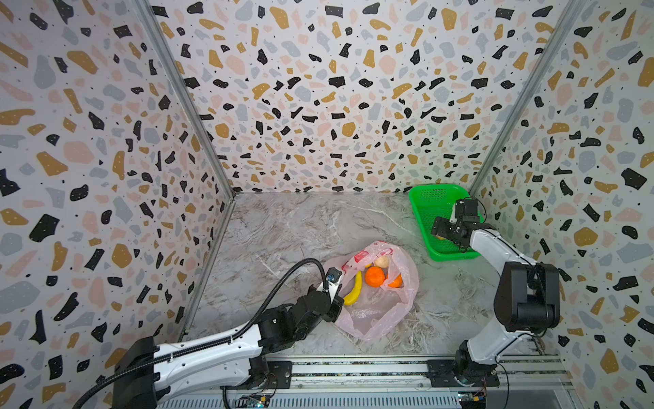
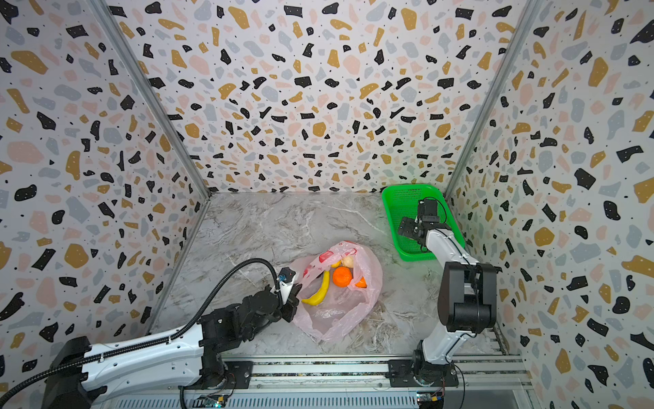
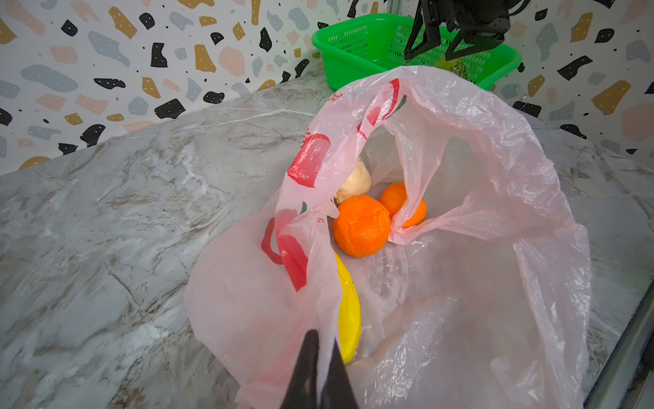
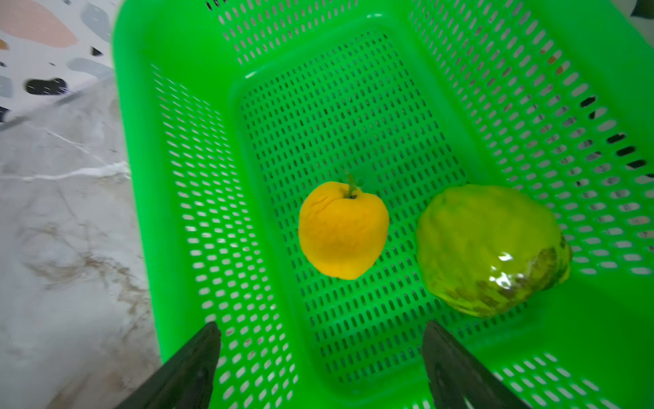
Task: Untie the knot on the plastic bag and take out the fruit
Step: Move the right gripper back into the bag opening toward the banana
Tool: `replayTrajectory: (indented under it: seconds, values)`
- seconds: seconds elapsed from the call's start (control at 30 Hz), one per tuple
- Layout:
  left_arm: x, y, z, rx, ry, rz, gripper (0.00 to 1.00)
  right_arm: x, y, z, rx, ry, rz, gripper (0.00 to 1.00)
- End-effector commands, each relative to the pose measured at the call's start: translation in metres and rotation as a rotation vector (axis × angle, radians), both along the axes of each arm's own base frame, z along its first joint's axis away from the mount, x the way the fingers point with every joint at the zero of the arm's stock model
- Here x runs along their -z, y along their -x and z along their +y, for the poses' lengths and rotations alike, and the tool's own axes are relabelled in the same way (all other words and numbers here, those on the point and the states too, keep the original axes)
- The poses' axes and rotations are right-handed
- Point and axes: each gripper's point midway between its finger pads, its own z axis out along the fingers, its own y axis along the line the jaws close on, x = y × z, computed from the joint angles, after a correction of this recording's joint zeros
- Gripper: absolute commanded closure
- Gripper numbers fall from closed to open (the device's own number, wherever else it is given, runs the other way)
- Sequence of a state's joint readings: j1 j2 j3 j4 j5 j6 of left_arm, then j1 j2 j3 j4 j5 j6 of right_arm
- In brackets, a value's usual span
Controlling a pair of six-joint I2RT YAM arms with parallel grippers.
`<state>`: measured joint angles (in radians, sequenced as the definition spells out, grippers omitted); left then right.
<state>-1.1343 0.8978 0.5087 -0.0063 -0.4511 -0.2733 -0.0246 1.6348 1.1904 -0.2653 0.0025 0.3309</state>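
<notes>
we see the bag low and centre in both top views, slumped on the marble table with its mouth wide open. our left gripper reaches in from the lower left and is pinched tight on the film at the bag's near-left rim. inside the bag lie a banana along the left side, two oranges, the farther one partly under a fold of film, and a beige lump just behind them. the green basket sits at the right of both top views, in the far corner and apart from the bag. our right gripper hangs over it, jaws spread wide and holding nothing. on the basket floor a peach and a green ball lie side by side.
</notes>
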Motion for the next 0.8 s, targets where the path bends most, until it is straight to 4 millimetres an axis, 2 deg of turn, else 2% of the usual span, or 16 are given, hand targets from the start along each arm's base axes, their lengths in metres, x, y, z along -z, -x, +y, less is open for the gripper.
replayTrajectory:
  seconds: [0.0, 0.2, 0.47, 0.6, 0.77]
  values:
    - [-0.021, -0.003, -0.003, -0.014, 0.056, -0.036, 1.0, -0.037, 0.018, 0.02, -0.073, -0.032, -0.057, 0.08]
    - [-0.019, -0.005, 0.001, -0.033, 0.047, -0.04, 1.0, -0.07, 0.064, 0.081, -0.224, -0.051, -0.099, 0.05]
    - [-0.017, -0.006, 0.001, -0.043, 0.049, -0.035, 1.0, -0.097, 0.131, 0.175, -0.447, -0.146, -0.117, 0.06]
    - [-0.017, -0.007, 0.001, -0.05, 0.05, -0.035, 1.0, -0.091, 0.172, 0.224, -0.567, -0.194, -0.063, 0.07]
    - [-0.016, -0.007, 0.001, -0.053, 0.055, -0.033, 1.0, -0.067, 0.213, 0.266, -0.667, -0.257, 0.025, 0.08]
